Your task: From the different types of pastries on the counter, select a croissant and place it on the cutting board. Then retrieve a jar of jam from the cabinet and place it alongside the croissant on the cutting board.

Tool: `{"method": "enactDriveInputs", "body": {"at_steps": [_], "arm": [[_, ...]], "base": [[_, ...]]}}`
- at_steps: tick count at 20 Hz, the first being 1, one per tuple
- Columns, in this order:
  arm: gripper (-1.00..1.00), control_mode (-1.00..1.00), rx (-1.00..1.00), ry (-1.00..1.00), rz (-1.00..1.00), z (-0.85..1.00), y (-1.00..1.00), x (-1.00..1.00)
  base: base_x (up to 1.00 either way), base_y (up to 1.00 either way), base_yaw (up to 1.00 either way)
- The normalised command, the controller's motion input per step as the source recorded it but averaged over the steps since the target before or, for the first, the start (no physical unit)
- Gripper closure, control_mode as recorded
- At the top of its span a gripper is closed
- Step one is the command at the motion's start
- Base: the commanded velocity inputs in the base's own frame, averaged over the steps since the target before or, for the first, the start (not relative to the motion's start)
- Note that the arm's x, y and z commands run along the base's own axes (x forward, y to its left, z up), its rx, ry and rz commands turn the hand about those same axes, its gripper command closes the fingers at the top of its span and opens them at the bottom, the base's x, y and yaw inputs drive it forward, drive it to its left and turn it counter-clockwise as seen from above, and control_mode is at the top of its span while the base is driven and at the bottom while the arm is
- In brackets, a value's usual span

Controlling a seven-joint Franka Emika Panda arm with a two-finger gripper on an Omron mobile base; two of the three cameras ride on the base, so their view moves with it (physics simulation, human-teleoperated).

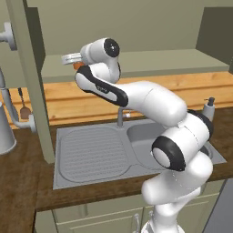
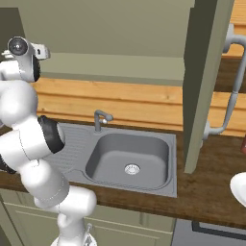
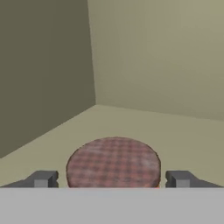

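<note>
A jam jar (image 3: 113,162) with a red checked lid stands on the cabinet shelf, close in front of the hand camera. My gripper (image 3: 112,179) is open. One dark fingertip (image 3: 43,178) is on each side of the lid, with a small gap on both sides. In the left base view the gripper (image 1: 70,58) reaches into the open cabinet at the shelf's left end. The jar's orange side (image 1: 78,65) peeks out just below the hand.
The cabinet's open door (image 1: 32,82) hangs left of the arm and another door (image 2: 204,86) stands to the right. Below are the steel sink (image 1: 91,152) with its faucet (image 1: 120,116) and a soap dispenser (image 1: 209,109). The shelf (image 1: 159,61) stretches to the right.
</note>
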Motion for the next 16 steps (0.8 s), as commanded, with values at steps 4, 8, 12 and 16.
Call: {"method": "enactDriveInputs", "body": {"at_steps": [4,8,12,16], "arm": [[1.00,-1.00,0.00,0.00,0.00,-0.02,0.01,0.01],[1.00,-1.00,0.00,0.01,0.00,0.00,0.00,0.00],[1.00,-1.00,0.00,0.00,0.00,-0.04,0.00,0.00],[1.00,-1.00,0.00,0.00,0.02,-0.16,0.00,0.00]], "base": [[0.00,0.00,0.00],[0.00,0.00,0.00],[0.00,0.00,0.00],[0.00,0.00,0.00]]}}
